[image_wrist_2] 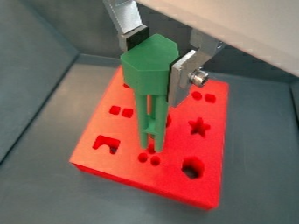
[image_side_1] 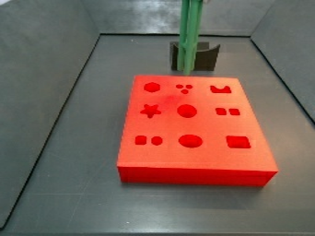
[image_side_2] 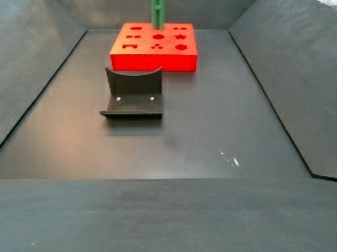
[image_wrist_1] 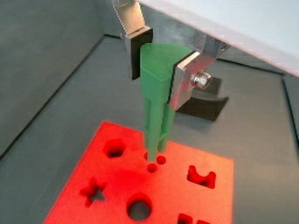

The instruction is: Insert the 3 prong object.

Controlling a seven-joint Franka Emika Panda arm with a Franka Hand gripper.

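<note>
My gripper [image_wrist_1: 163, 61] is shut on the wide top of the bright green 3 prong object [image_wrist_1: 156, 101] and holds it upright, prongs down. It shows in both wrist views, also as the gripper [image_wrist_2: 159, 68] on the peg [image_wrist_2: 149, 83]. The prong tips hang a little above the red block [image_wrist_1: 117, 188], close to its group of three small round holes [image_wrist_1: 153, 161]. In both side views only the green bar [image_side_1: 190, 37] [image_side_2: 158, 12] shows, over the far part of the red block [image_side_1: 191, 138] [image_side_2: 156, 49]. The gripper is out of view there.
The red block has several other shaped holes: a star [image_wrist_2: 200, 128], circles, squares and a U shape [image_wrist_2: 105, 143]. The dark fixture [image_side_2: 133, 91] stands on the floor beside the block, seen behind the bar [image_side_1: 205, 55] in a side view. Grey walls enclose the floor [image_side_2: 198, 148].
</note>
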